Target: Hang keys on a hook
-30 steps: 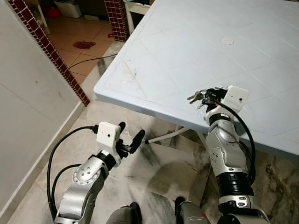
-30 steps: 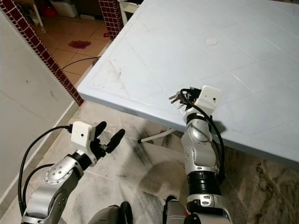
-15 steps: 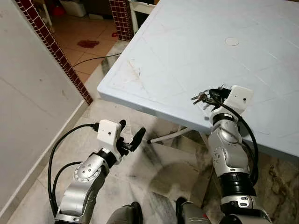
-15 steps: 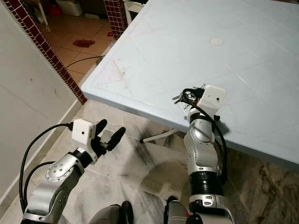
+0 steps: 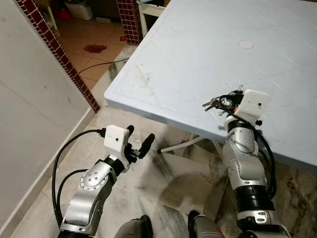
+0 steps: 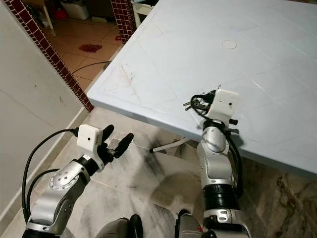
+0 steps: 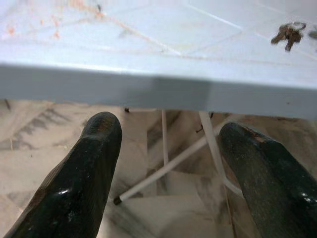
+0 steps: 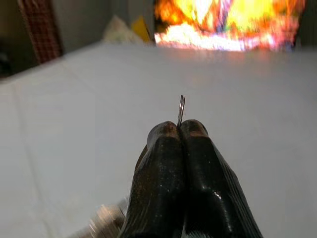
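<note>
A bunch of keys (image 5: 214, 103) hangs just above the near part of the pale blue table (image 5: 198, 54), with my right gripper (image 5: 229, 102) shut on its ring. In the right wrist view the two black fingers (image 8: 171, 163) press together with the thin key ring (image 8: 181, 110) sticking out between their tips, and a key (image 8: 104, 220) dangles below. My left gripper (image 5: 138, 140) is held low over the marble floor, below the table's edge, fingers open. Its wrist view shows the table rim and the keys (image 7: 287, 34) in the distance.
A white wall (image 5: 29, 114) with a dark red tiled edge (image 5: 64, 64) stands on my left. White table legs (image 5: 178, 145) run under the table. A black cable (image 5: 94, 63) lies on the tiled floor beyond. A round cap (image 5: 245, 44) sits in the table's middle.
The camera has shifted slightly. My right gripper with the keys has risen a little over the table; the left gripper stays open in much the same place.
</note>
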Available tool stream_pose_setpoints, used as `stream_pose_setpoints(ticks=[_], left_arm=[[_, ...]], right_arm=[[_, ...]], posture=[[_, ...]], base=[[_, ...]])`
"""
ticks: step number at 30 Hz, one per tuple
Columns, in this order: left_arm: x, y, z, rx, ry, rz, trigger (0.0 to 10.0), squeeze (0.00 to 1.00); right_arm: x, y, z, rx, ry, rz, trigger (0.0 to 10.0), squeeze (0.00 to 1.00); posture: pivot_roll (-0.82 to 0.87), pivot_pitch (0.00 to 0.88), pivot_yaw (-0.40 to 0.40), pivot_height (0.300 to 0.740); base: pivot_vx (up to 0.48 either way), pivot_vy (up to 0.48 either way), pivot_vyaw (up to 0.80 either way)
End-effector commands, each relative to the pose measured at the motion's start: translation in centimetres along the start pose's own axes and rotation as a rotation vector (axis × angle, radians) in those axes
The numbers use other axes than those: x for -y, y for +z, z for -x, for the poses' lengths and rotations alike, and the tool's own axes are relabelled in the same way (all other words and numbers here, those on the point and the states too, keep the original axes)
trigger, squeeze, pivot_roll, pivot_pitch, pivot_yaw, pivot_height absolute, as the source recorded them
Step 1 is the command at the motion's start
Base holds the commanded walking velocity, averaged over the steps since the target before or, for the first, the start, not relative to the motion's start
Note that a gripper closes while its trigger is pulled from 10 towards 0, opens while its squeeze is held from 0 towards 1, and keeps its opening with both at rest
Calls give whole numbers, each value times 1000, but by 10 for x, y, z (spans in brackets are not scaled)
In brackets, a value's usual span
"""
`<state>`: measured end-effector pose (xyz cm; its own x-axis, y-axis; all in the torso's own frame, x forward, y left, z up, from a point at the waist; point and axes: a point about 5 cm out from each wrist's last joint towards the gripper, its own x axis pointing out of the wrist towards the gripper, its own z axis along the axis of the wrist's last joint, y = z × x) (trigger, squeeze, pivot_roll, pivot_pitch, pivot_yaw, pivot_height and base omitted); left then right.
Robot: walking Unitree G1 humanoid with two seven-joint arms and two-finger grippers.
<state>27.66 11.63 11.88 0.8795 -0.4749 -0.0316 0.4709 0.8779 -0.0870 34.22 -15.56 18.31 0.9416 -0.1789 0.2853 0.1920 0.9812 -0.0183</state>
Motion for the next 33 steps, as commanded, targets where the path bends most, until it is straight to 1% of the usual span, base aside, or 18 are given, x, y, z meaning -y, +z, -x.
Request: stream_pose_setpoints(ticks=[1,2,4,5,7,10,12,13,17,20,24,25,27,30,33], left_arm=[[-7,-1,2,1,42,-13,10000,0],[-9,2,0,25,71,-18,10000,0],[-9,2,0,25,71,-18,10000,0],[-13,7,-1,54,109,-23,10000,0],[-13,7,-1,54,109,-23,10000,0],[-16,10,-4,83,149,-25,10000,0],[-16,10,-4,83,149,-25,10000,0],[-16,11,-6,98,169,-15,10000,0],[-15,12,-7,111,185,-7,10000,0],[-16,16,-9,134,209,-7,10000,0],[-18,17,-10,143,228,-13,10000,0],[-23,19,-8,157,275,-25,10000,0],[-28,20,-5,163,322,-29,10000,0],[-33,20,-2,163,365,-41,10000,0],[-35,20,-1,163,383,-44,10000,0]], right_arm=[[-7,7,4,45,33,16,5176,0],[-9,9,6,59,55,42,10000,0],[-9,9,6,59,55,42,10000,0],[-11,11,10,86,78,84,10000,0],[-11,11,10,86,78,84,10000,0],[-15,15,15,129,116,140,10000,0],[-15,15,15,129,116,140,10000,0],[-19,19,17,153,143,162,10000,0],[-23,22,18,169,161,183,10000,0],[-27,24,20,180,185,191,10000,0],[-28,24,21,179,193,203,10000,0],[-29,23,22,177,200,200,10000,0],[-31,24,22,179,207,197,10000,0],[-34,25,22,180,225,195,10000,0],[-34,24,22,179,231,195,10000,0]], posture=[[-10,176,119,740],[-15,175,110,740],[-15,175,110,740],[-20,172,99,740],[-20,172,99,740],[-26,164,84,740],[-26,164,84,740],[-32,156,73,740],[-32,154,69,740],[-29,150,63,740],[-23,151,58,740],[-21,153,56,740],[-17,154,52,740],[-5,155,46,740],[0,155,45,740]], base=[[0,0,0],[0,0,0],[0,0,0],[0,0,0],[0,0,0],[0,0,0],[0,0,0],[0,0,0],[0,0,0],[0,0,650],[0,0,800],[0,0,800],[0,0,800],[0,0,800],[0,0,800]])
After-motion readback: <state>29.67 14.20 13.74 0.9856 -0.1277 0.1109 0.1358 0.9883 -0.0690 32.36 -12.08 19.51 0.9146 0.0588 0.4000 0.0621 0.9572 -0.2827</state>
